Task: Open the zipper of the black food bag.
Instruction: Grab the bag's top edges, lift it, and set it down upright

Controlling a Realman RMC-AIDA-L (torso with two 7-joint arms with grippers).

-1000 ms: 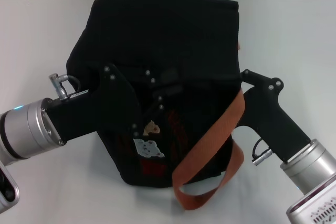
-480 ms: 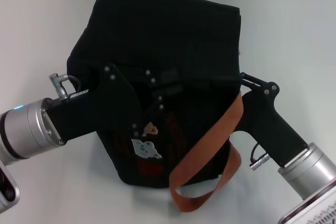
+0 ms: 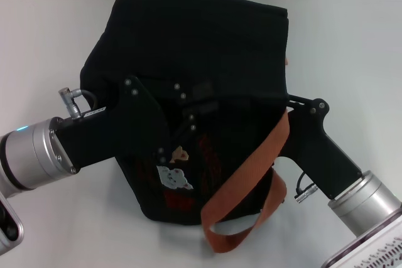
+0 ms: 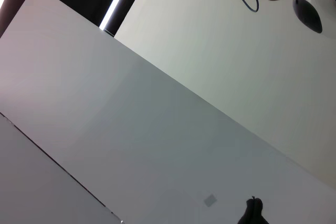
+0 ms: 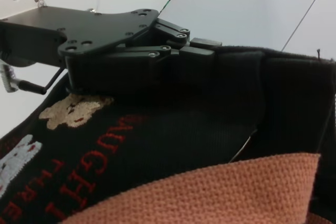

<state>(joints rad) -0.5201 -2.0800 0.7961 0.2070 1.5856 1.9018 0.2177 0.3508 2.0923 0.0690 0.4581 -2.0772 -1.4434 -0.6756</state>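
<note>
Black food bag (image 5: 173, 129) with red lettering, tan bear patch (image 5: 71, 109), orange webbing handle (image 5: 220, 192), left tool (image 5: 202, 51) clamped on its top edge

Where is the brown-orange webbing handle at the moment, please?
In the head view, the brown-orange webbing handle drapes down the near right face of the boxy black fabric bag, looping at the bag's bottom edge, just beside the right tool.

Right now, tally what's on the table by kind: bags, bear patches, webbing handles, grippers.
Large black fabric food bag: 1
Bear patches, tan and white: 2
Brown-orange webbing handle in view: 1
Grippers, left gripper and right gripper: 2
Total: 6
</note>
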